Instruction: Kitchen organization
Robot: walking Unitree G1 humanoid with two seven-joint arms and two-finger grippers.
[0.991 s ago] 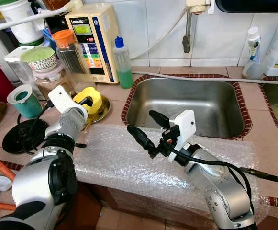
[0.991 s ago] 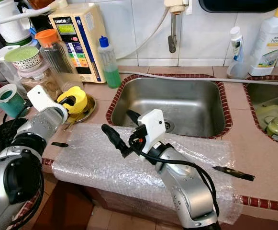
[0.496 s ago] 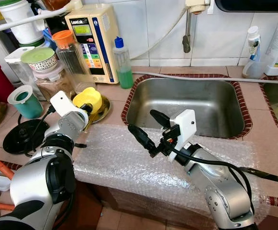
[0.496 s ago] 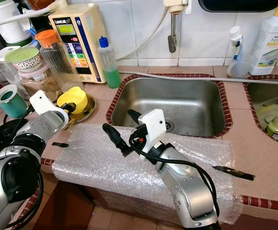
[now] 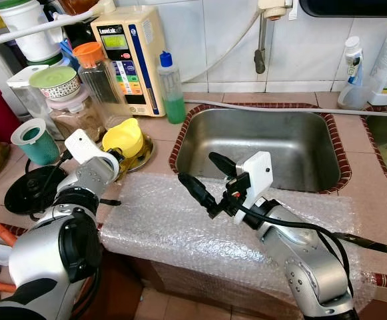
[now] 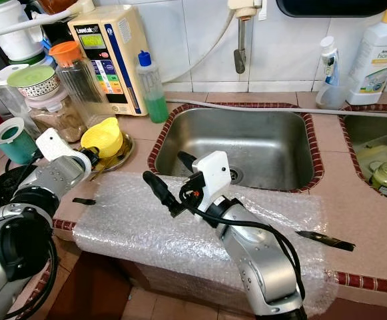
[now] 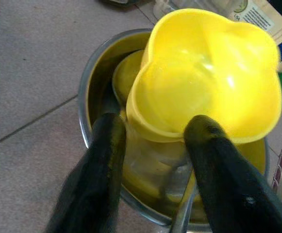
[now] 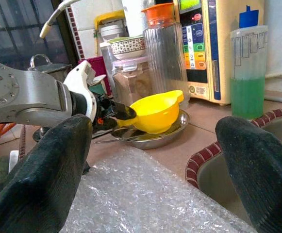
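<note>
Light: you get even, bright daylight across the surface (image 5: 163, 130).
Glare: bubble wrap (image 5: 180, 227) and sink (image 5: 260, 143) glint white.
Shadow: soft, short, beneath the arms.
Focus: your left pincer (image 7: 150, 141) fingers blur up close; the yellow funnel (image 7: 204, 77) overexposes.
Edges: tile lines bow slightly.

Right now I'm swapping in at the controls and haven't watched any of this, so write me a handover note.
Left gripper: jaws open, beside the yellow plastic funnel, which rests in the round steel dish left of the steel sink.
Right gripper: jaws open, holding nothing, above the bubble wrap sheet at the counter's front edge.
Done: funnel set down in the dish and let go.
Left: draw the left gripper back from the funnel; what comes next is not evident.
</note>
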